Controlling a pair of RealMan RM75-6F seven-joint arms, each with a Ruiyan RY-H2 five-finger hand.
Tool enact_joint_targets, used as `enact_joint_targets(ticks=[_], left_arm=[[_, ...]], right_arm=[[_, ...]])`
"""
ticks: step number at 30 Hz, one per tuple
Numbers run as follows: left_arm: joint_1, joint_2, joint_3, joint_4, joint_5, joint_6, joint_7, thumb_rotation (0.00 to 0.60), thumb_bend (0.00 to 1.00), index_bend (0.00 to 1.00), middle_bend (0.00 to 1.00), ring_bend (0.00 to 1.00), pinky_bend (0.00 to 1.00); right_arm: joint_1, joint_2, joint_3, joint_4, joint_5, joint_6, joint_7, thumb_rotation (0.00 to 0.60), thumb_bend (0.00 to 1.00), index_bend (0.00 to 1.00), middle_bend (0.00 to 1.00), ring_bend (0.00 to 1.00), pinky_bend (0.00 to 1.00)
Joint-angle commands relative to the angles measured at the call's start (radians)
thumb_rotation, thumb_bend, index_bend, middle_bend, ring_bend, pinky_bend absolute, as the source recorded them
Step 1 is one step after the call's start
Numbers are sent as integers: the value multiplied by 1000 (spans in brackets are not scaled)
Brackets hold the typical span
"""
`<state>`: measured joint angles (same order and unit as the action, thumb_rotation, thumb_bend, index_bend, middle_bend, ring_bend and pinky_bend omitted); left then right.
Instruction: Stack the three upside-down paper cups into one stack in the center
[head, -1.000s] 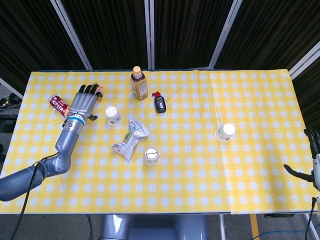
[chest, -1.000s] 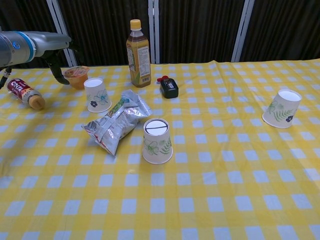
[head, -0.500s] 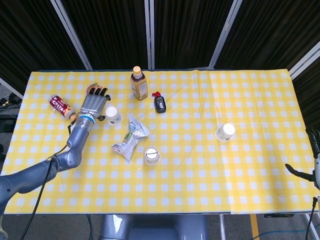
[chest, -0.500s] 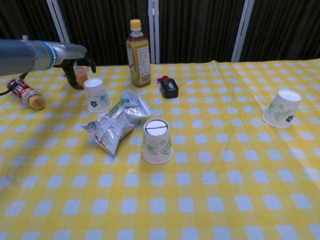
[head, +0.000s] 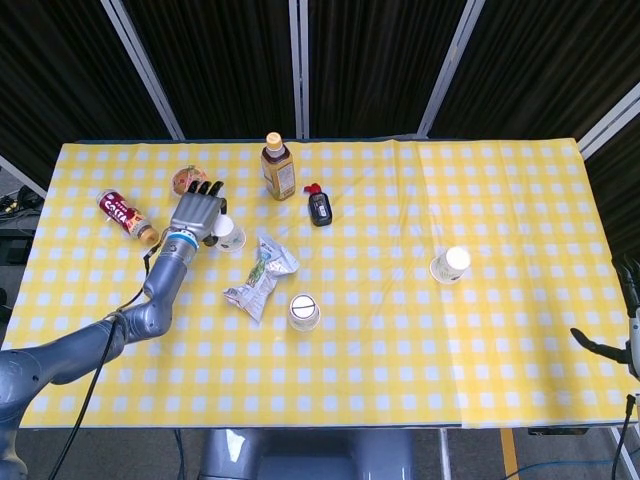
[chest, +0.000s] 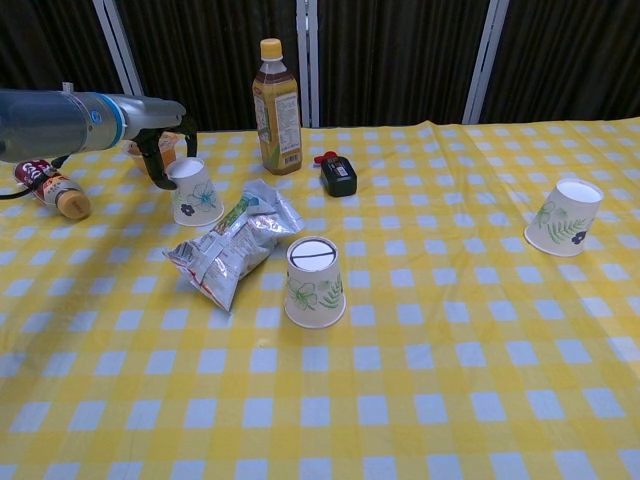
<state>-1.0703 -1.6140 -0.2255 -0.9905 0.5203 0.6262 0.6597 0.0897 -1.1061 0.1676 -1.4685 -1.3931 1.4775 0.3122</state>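
From the head view, the left hand (head: 197, 213) has slid rightward since half a second ago and now lies over the near-left white upside-down paper cup with a blue flower print (head: 230, 233), its dark fingers (head: 208, 188) stretched forward and the cup's top showing just right of the palm. Whether the hand grips the cup cannot be told from here. A second white upside-down paper cup with green leaf print (head: 304, 311) stands near the middle of the yellow-and-white checked tablecloth (head: 400, 330), just beside a crumpled silver snack bag (head: 261, 275). The third white paper cup with a leaf pattern (head: 450, 264) sits well apart on the right. The right hand (head: 628, 300) shows only at the far right edge, off the table, its fingers apart and holding nothing; it has not moved.

From the chest view, the left hand (chest: 158, 142) has come in against the blue-flowered cup (chest: 194, 191), which still stands about upright where it stood before. The thumb curves down along the cup's left side, touching it; the other fingers are mostly hidden, so a full grasp cannot be confirmed. The green-leaf cup (chest: 314, 282) and the right-hand cup (chest: 564, 217) are unchanged. A brown tea bottle with a yellow cap (chest: 276, 108), a small black device with a red tip (chest: 338, 175) and a red-labelled bottle lying on its side (chest: 46, 186) also sit where they were.
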Motion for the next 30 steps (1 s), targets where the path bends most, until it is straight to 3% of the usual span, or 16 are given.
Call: enact_joint_targets(ticks=[1, 5, 9, 18, 23, 30], left_arm=[[4, 8, 3, -16, 15, 12, -16, 600, 386, 478, 0, 0, 0], [16, 45, -10, -74, 48, 39, -56, 600, 386, 480, 0, 0, 0], [39, 131, -42, -206, 109, 96, -111, 600, 387, 479, 0, 0, 0], [107, 399, -104, -641, 292, 233, -188, 600, 386, 465, 0, 0, 0], [117, 474, -97, -814, 353, 240, -191, 600, 386, 460, 0, 0, 0], [107, 491, -50, -917, 376, 234, -157, 600, 386, 455, 0, 0, 0]], right_arm=[[-1, 0, -1, -2, -3, 3, -2, 600, 1, 0, 0, 0, 0], [-3, 0, 0, -6, -5, 8, -4, 600, 1, 0, 0, 0, 0], [-4, 2, 1, -9, -6, 10, -5, 600, 2, 0, 0, 0, 0], [-6, 3, -1, -19, -17, 17, -7, 600, 1, 0, 0, 0, 0], [-9, 5, -3, -24, -27, 26, -3, 600, 2, 0, 0, 0, 0], [-11, 9, 2, -17, -20, 26, 27, 600, 1, 0, 0, 0, 0]])
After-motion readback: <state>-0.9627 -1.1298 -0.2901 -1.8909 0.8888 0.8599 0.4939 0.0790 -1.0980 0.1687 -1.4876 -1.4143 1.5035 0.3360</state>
